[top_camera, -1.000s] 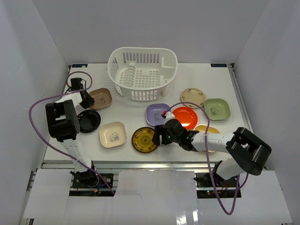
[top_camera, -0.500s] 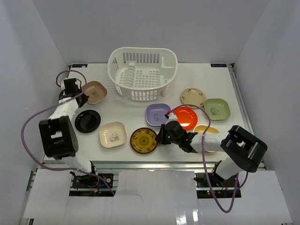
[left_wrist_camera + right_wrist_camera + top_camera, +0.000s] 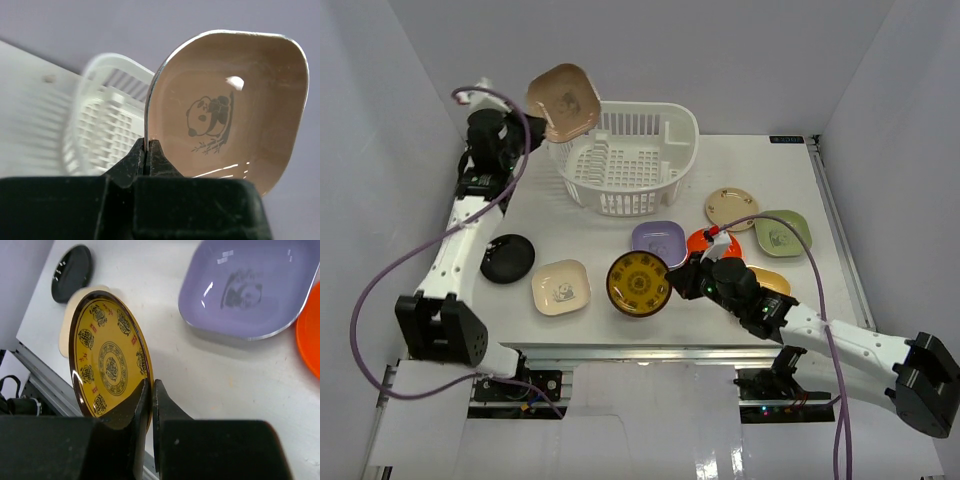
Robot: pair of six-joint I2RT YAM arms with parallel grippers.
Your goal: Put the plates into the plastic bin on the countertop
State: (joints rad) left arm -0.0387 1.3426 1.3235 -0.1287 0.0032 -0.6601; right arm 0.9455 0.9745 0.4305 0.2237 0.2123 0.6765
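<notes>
In midair, left gripper [image 3: 148,150] pinches brown plate [image 3: 225,115]; right gripper [image 3: 151,390], amber plate [image 3: 107,360].

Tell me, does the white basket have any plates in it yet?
Empty. The white basket shows only bare slotted floor from above; the tan panda plate is held aloft near its rim by the left gripper.

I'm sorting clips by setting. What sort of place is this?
Likely a robot lab test cell, not a kitchen: bare white walls box in a white tabletop, with the left arm and right arm mounted at its near edge.
</notes>
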